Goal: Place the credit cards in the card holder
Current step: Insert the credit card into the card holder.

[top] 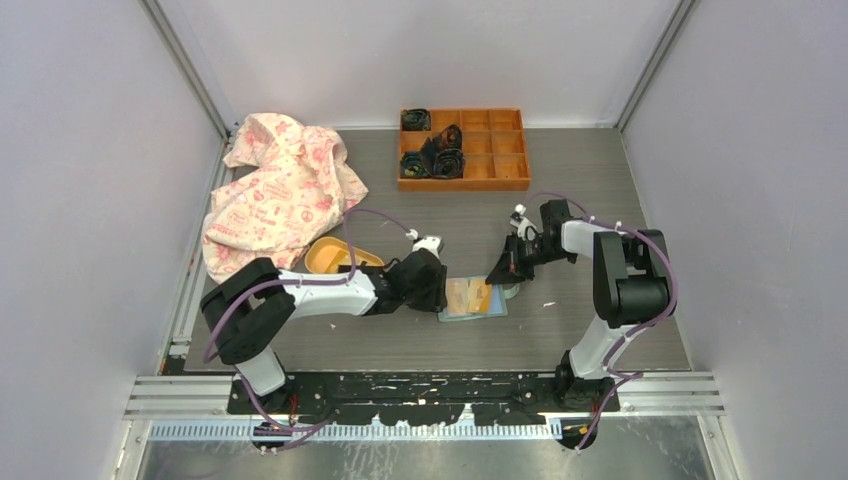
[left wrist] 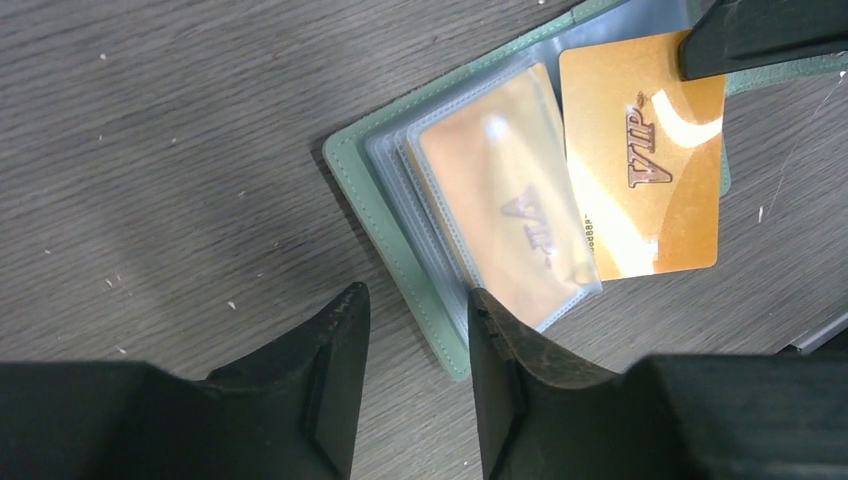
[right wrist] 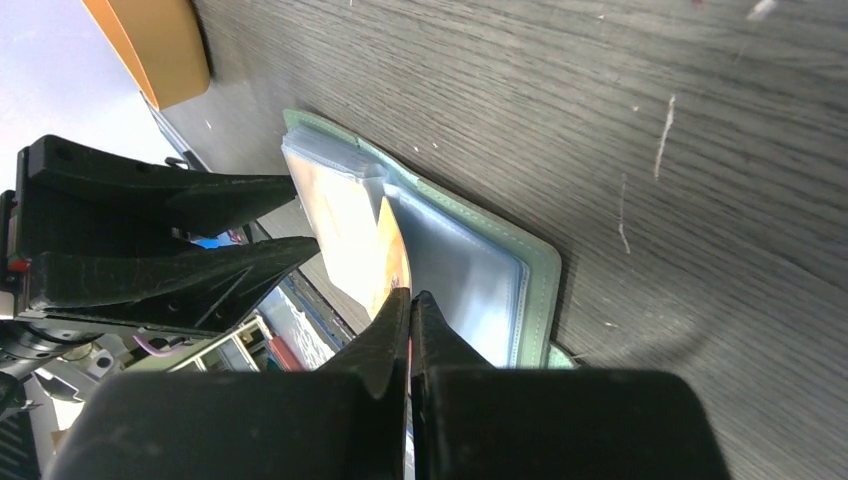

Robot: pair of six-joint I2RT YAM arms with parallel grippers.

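The mint-green card holder lies open on the table, its clear sleeves fanned out. One orange VIP card sits inside a sleeve. My right gripper is shut on a second orange VIP card, seen edge-on in the right wrist view, and holds it against the sleeves of the holder. The right gripper comes in from the holder's right in the top view. My left gripper is open and empty, its fingers standing at the holder's near corner. Another orange card shows in the yellow dish.
A yellow-orange oval dish lies just left of the left gripper and shows in the right wrist view. A pink-patterned cloth lies at the back left. An orange compartment tray with dark rolled items stands at the back.
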